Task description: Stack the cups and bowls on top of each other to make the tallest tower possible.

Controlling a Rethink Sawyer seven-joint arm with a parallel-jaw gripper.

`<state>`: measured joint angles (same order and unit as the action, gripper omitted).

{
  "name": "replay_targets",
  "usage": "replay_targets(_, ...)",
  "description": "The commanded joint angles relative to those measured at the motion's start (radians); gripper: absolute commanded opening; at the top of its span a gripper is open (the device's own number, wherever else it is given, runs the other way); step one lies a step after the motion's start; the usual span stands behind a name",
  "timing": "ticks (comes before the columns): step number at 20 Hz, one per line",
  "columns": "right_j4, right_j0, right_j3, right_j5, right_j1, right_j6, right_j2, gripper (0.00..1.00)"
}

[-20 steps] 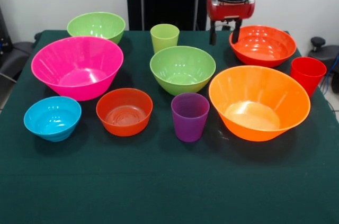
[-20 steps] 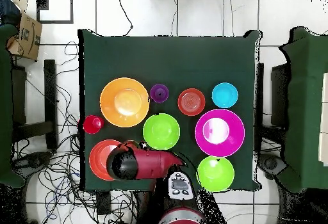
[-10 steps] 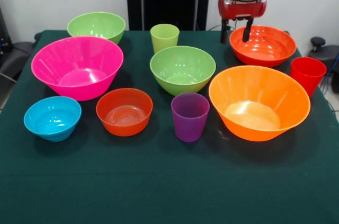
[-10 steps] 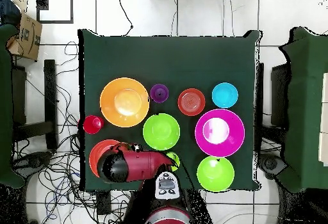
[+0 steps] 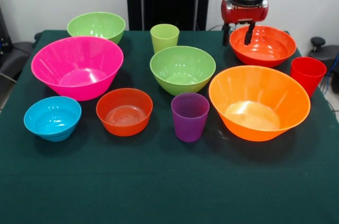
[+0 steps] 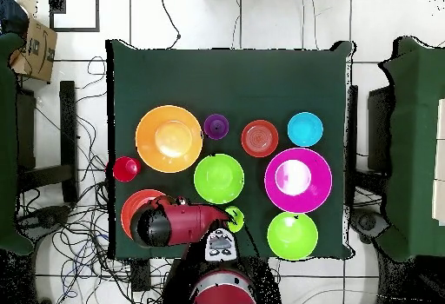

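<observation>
The pincer (image 5: 239,34) is held open and empty above the left rim of the red-orange bowl (image 5: 265,46) at the desk's (image 5: 169,181) far edge. The bowl is judged light, stiff and slippery; its thin rim is best pinched.

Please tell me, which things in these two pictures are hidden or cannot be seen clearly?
- Overhead view: the arm covers most of the red-orange bowl and part of the lime green cup.
- Overhead view: the claw itself is hidden under the arm.
- Front view: the claw hangs open at the red-orange bowl; whether a fingertip touches its rim cannot be told.
- Front view: the arm is cut off by the top edge.
</observation>
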<state>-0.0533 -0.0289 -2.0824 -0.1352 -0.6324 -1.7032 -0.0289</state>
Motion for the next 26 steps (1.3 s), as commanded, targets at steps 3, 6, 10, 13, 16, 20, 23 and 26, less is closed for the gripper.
replay_targets(3, 0.005, 0.033, 0.095, 0.095, 0.136, -0.164, -0.040, 1.00)
replay_targets(6, 0.001, 0.039, 0.110, 0.120, 0.169, -0.167, -0.033, 1.00)
replay_targets(10, -0.006, 0.046, 0.125, 0.163, 0.212, -0.172, -0.025, 1.00)
replay_targets(13, -0.005, 0.053, 0.135, 0.192, 0.240, -0.179, -0.020, 1.00)
replay_targets(16, 0.000, 0.059, 0.148, 0.211, 0.265, -0.182, -0.017, 1.00)
replay_targets(20, 0.003, 0.061, 0.163, 0.226, 0.289, -0.185, -0.017, 1.00)
replay_targets(23, 0.009, 0.071, 0.158, 0.230, 0.286, -0.192, -0.015, 1.00)
replay_targets(26, 0.011, 0.074, 0.153, 0.224, 0.277, -0.194, -0.012, 1.00)
